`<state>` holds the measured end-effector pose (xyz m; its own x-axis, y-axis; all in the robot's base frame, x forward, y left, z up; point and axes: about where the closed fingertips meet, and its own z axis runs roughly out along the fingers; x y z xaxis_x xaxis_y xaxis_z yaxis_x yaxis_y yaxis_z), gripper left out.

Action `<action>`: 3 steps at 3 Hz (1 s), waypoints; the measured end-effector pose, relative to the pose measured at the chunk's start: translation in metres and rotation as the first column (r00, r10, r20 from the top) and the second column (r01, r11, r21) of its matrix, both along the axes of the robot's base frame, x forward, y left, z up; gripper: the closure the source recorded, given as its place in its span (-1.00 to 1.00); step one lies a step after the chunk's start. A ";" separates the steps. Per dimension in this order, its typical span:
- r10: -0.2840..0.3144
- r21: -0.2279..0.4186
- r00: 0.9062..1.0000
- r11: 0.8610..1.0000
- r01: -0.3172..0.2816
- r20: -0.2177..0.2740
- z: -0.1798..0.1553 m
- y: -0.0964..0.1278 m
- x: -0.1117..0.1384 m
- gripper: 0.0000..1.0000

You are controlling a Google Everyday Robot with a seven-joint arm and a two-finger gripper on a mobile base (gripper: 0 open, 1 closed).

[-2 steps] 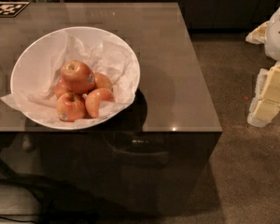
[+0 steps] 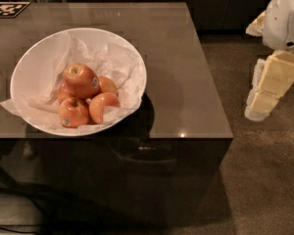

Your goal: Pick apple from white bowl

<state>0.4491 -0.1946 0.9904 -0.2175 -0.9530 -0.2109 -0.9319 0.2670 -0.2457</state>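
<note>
The white bowl (image 2: 27, 65), wide and lined with crumpled white paper, stands on the left part of a brown table (image 2: 186, 77). Several red-orange apples lie in it. The top apple (image 2: 81, 80) rests on the others and has a small sticker on its right side. Another stickered apple (image 2: 73, 112) lies at the front. My gripper (image 2: 272, 87), pale cream under a white arm, hangs at the far right, off the table's right edge and well away from the bowl. It holds nothing that I can see.
A black-and-white marker tag (image 2: 7, 9) lies at the table's back left corner. Dark cabinets run along the back. Brown carpet floor (image 2: 264, 180) lies right of and in front of the table.
My gripper and arm have shifted a little to the left and up, closer to the table's right edge. The bowl and apples have not moved.
</note>
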 end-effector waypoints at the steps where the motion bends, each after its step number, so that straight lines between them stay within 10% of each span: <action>1: 0.059 -0.001 0.998 0.998 -0.059 0.038 0.028 0.051 0.019 -1.00; 3: 0.141 0.003 0.988 0.990 -0.142 0.069 0.053 0.112 0.038 -1.00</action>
<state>0.4868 -0.0829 1.0438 -0.0656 -0.9714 -0.2281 -0.9414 0.1360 -0.3086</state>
